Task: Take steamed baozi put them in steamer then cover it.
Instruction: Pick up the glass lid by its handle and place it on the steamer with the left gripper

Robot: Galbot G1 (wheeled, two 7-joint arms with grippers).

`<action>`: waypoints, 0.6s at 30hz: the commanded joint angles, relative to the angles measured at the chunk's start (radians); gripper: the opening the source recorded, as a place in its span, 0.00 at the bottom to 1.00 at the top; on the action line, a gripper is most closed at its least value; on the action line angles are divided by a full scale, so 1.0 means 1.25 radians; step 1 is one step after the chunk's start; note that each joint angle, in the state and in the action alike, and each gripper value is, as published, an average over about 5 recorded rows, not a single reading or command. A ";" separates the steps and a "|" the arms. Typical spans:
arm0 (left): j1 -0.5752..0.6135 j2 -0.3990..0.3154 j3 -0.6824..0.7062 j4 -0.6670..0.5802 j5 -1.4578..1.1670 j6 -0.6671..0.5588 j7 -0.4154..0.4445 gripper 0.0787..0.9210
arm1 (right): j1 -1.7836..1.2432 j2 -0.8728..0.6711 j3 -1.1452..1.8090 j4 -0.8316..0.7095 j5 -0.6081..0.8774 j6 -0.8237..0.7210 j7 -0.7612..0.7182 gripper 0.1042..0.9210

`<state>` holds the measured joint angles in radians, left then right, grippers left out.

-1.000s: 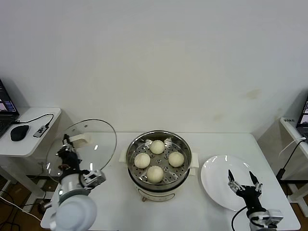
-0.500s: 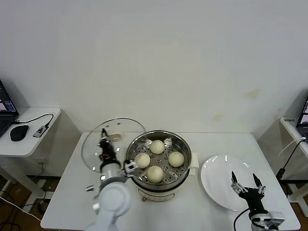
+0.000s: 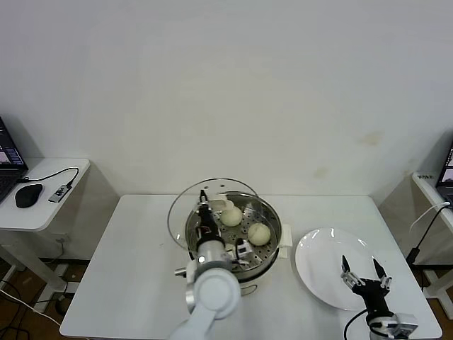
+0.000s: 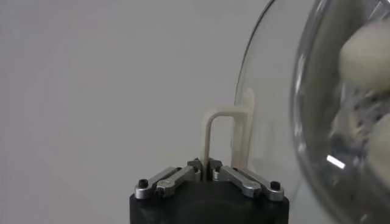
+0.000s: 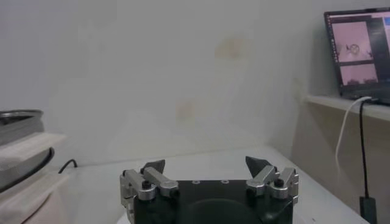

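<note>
One rigid, breakable glass cover [image 3: 212, 205], best held by its cream handle [image 4: 222, 137], hangs tilted over the steamer's [image 3: 265, 241] nine-o'clock rim, clamped in the left gripper [image 4: 205, 167], while the right gripper [image 3: 365, 278] idles spread above the plate [image 3: 318, 262].

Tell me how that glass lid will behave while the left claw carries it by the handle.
The lid is clear glass with a metal rim, so probably rigid, fairly heavy and breakable if dropped. The left claw pinches only the thin cream handle, so the wide disc may swing or tilt. Lowered onto the steamer, it could clink against the rim.
</note>
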<state>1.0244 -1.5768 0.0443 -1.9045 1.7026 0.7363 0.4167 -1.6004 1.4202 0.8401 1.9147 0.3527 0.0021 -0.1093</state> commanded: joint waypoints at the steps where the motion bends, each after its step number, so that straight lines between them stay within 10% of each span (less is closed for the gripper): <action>1: -0.027 -0.028 0.103 0.040 0.023 0.034 0.009 0.07 | -0.001 0.003 0.003 0.000 -0.004 0.000 0.000 0.88; 18: 0.045 -0.030 0.091 0.020 0.047 0.034 0.007 0.07 | 0.014 -0.001 0.001 -0.011 -0.003 0.004 -0.002 0.88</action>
<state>1.0450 -1.6071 0.1395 -1.8818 1.7413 0.7365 0.4265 -1.5882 1.4194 0.8446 1.9034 0.3499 0.0055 -0.1106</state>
